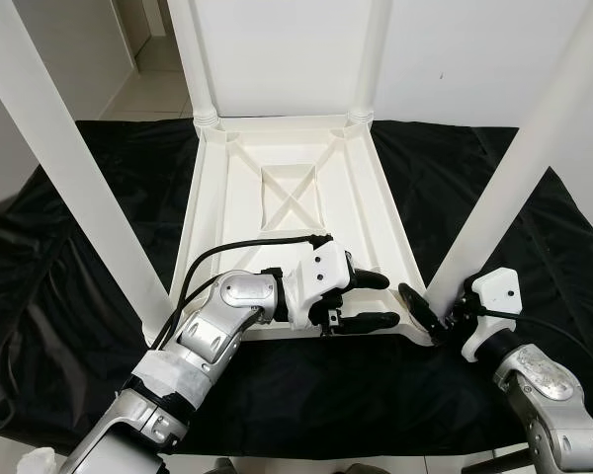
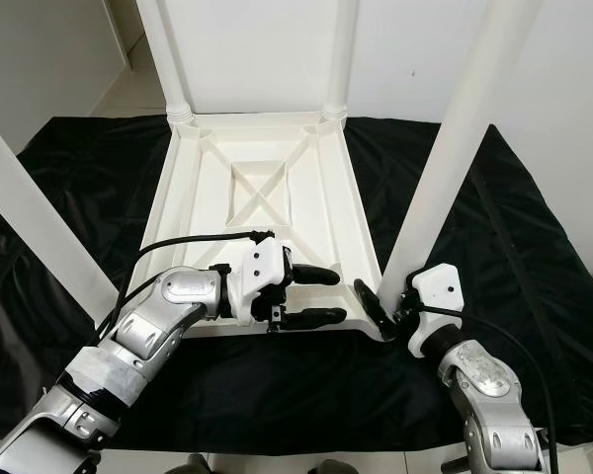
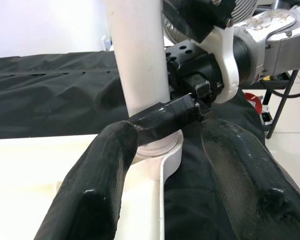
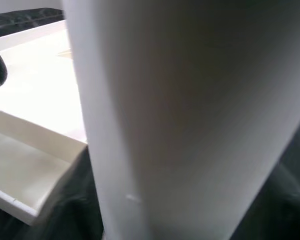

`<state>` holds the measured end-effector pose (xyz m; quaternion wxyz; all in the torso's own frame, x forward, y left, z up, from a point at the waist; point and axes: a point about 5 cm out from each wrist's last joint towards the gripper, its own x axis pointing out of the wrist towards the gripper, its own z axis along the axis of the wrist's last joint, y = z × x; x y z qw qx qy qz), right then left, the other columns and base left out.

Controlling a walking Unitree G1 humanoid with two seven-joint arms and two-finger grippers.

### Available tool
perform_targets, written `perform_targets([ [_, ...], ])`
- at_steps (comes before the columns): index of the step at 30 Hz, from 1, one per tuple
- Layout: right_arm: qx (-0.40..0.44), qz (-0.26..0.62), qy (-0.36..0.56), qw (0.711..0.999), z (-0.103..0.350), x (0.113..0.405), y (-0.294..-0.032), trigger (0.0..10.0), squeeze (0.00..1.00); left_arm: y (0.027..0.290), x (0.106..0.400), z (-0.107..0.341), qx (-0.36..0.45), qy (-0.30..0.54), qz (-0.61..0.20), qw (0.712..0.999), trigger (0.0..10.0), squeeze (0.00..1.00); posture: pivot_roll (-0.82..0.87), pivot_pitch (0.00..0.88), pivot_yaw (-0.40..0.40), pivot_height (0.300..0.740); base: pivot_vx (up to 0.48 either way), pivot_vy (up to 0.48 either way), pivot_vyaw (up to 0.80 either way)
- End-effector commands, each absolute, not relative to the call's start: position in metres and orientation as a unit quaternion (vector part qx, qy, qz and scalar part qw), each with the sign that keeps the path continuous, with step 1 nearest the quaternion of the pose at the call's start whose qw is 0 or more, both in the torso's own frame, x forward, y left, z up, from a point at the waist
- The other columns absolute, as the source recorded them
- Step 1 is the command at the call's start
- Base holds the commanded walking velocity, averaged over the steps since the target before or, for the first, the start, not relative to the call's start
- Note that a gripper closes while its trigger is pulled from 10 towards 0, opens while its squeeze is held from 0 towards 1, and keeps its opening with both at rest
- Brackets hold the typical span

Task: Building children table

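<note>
So we've got the white plastic kids' table (image 1: 277, 188) lying upside down on a black sheet (image 1: 99, 197) spread over a work table, with all four legs sticking up toward us. Our right gripper (image 1: 427, 314) is down at the near right leg (image 1: 504, 188), right at its base where it meets the corner socket. In the left wrist view one of its black fingers (image 3: 165, 117) is wrapped against that leg, so it looks clamped around it, and the right wrist view has the leg (image 4: 190, 120) right up against the lens. Our left gripper (image 1: 368, 299) sits over the near edge of the tabletop, just left of that same corner, fingers spread apart with nothing between them; one finger is over the inside of the table, the other runs along the near rim. The near left leg (image 1: 74, 158) and the two far legs (image 1: 193, 59) stand upright in their sockets.
</note>
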<state>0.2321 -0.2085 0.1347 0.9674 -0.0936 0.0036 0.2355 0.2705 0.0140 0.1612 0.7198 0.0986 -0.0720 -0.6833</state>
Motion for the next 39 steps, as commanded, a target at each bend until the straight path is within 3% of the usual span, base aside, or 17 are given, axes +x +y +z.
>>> perform_targets([
  [1, -0.088, 0.243, 0.002, 0.966, 0.135, 0.233, -0.209, 0.0, 0.00, 0.013, 0.269, 0.161, 0.108, -0.074, -0.694, 0.708, 10.0, 0.00, -0.08, 0.000, 0.024, 0.740, 0.000, 0.000, 0.00],
  [8, -0.074, 0.248, 0.001, 0.966, 0.131, 0.228, -0.205, 0.0, 0.00, 0.013, 0.269, 0.161, 0.109, -0.074, -0.694, 0.707, 10.0, 0.00, -0.09, 0.000, 0.029, 0.740, 0.000, 0.000, 0.00],
  [9, -0.069, 0.238, -0.001, 0.969, 0.131, 0.228, -0.204, 3.9, 0.00, 0.013, 0.269, 0.160, 0.110, -0.073, -0.694, 0.708, 10.0, 0.00, -0.09, 0.000, 0.027, 0.740, 0.000, 0.000, 0.00],
  [10, -0.066, 0.230, -0.004, 0.971, 0.131, 0.227, -0.203, 3.9, 0.00, 0.013, 0.269, 0.159, 0.110, -0.072, -0.694, 0.708, 10.0, 0.00, -0.09, 0.000, 0.027, 0.740, 0.000, 0.000, 0.00],
  [11, -0.064, 0.216, -0.010, 0.974, 0.132, 0.228, -0.201, 10.0, 0.00, 0.013, 0.270, 0.157, 0.111, -0.070, -0.692, 0.710, 10.0, 0.00, -0.09, 0.000, 0.024, 0.740, 0.000, 0.000, 0.00],
  [24, -0.032, 0.098, -0.040, 0.994, 0.137, 0.224, -0.174, 10.0, 0.00, 0.018, 0.273, 0.139, 0.113, -0.054, -0.664, 0.737, 10.0, 0.00, -0.08, 0.000, 0.014, 0.740, 0.000, 0.000, 0.00],
  [25, -0.035, 0.046, -0.032, 0.998, 0.134, 0.223, -0.174, 10.0, 0.00, 0.020, 0.274, 0.135, 0.112, -0.049, -0.659, 0.742, 10.0, 0.00, -0.08, 0.000, 0.014, 0.740, 0.000, 0.000, 0.00],
  [36, -0.014, -0.141, -0.002, 0.990, 0.122, 0.210, -0.170, 10.0, 0.00, 0.025, 0.273, 0.131, 0.111, -0.045, -0.657, 0.744, 10.0, 0.00, -0.08, 0.013, 0.018, 0.740, 0.000, 0.000, 0.00],
  [39, -0.010, -0.148, 0.012, 0.989, 0.117, 0.206, -0.164, 10.0, 0.00, 0.025, 0.272, 0.130, 0.111, -0.044, -0.658, 0.744, 10.0, 0.00, -0.08, 0.017, 0.021, 0.740, 0.000, 0.000, 0.00],
])
